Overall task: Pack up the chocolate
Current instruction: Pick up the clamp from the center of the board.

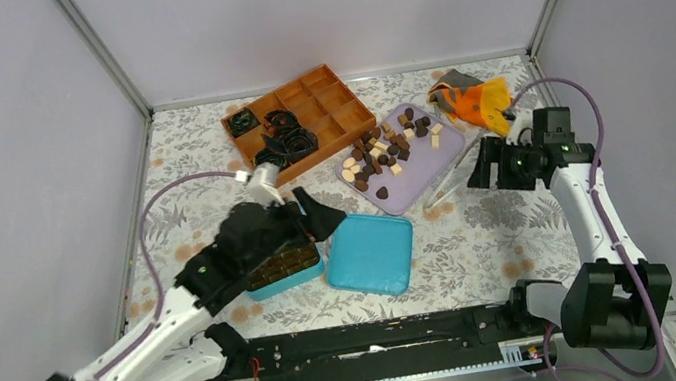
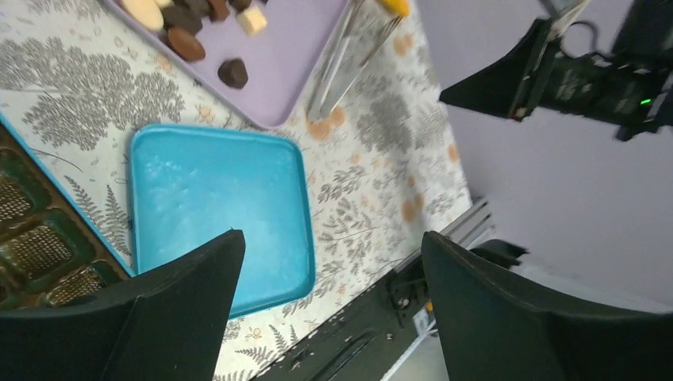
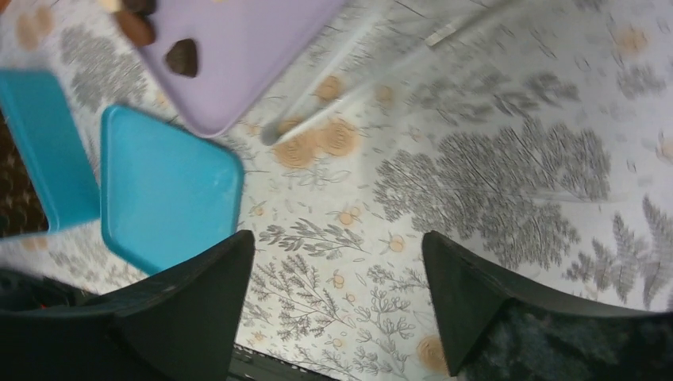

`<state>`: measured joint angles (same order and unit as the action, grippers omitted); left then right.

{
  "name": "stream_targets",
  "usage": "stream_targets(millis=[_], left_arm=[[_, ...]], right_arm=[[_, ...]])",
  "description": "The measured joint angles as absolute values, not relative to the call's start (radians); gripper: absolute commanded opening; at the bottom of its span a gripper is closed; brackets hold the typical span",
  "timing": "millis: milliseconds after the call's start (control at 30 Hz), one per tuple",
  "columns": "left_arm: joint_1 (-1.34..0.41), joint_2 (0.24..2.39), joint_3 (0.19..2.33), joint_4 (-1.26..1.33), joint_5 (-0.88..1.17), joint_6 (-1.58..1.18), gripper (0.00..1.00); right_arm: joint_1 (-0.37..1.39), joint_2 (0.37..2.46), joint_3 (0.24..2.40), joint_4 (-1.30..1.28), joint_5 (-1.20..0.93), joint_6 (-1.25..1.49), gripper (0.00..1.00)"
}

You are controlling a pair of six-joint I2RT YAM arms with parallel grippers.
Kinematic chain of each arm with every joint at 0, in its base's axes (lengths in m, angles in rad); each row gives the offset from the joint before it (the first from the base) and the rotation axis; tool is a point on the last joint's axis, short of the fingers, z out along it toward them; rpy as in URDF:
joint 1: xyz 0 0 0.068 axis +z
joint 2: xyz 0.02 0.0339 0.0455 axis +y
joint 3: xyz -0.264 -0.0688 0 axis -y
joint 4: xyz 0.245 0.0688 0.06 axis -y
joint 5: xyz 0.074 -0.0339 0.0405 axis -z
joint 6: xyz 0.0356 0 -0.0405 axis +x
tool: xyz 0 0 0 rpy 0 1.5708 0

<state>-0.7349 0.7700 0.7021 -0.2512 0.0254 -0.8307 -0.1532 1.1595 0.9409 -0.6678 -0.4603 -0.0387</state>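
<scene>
Chocolate pieces [image 1: 386, 146], dark, mid brown and cream, lie scattered on a lilac tray [image 1: 432, 158]. A brown insert with empty compartments fills the teal box [image 1: 283, 269] under my left arm. The box's teal lid [image 1: 371, 252] lies flat beside it. My left gripper [image 1: 313, 214] hovers open over the gap between box and lid, nothing between its fingers; its wrist view shows the lid [image 2: 214, 206], the box's corner [image 2: 32, 246] and a dark chocolate [image 2: 232, 72]. My right gripper [image 1: 476, 173] is open and empty over the patterned cloth right of the tray, beside clear tongs [image 1: 452, 180].
A brown compartment tray [image 1: 321, 102] with black crinkled paper cups [image 1: 286, 138] stands at the back. An orange and grey cloth [image 1: 477, 101] lies at the back right. The tongs [image 3: 357, 79] lie just off the lilac tray's edge [image 3: 238, 55]. Purple walls enclose the table.
</scene>
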Motion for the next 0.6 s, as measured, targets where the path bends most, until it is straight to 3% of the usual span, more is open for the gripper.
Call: stream_targets(millis=[200,267,367,600], left_arm=[[-0.824,0.904,0.622,-0.07,-0.104,-0.874,0.9],[-0.824,0.916,0.607,-0.042,-0.137,-0.881,0.9],[-0.824,0.926,0.611,-0.01,-0.177,-0.881,0.9],[-0.824,0.92,0.61,0.01,-0.234,-0.914,0.9]], right_arm=[[-0.213,1.161,0.832,-0.578,-0.4,0.111,0.49],[-0.214,1.18,0.806,-0.522,-0.403,0.163,0.53],[-0.214,1.277,0.805,-0.423,-0.411,0.244,0.68],[-0.129,1.612,0.981,-0.364,-0.275,0.351,0.72]])
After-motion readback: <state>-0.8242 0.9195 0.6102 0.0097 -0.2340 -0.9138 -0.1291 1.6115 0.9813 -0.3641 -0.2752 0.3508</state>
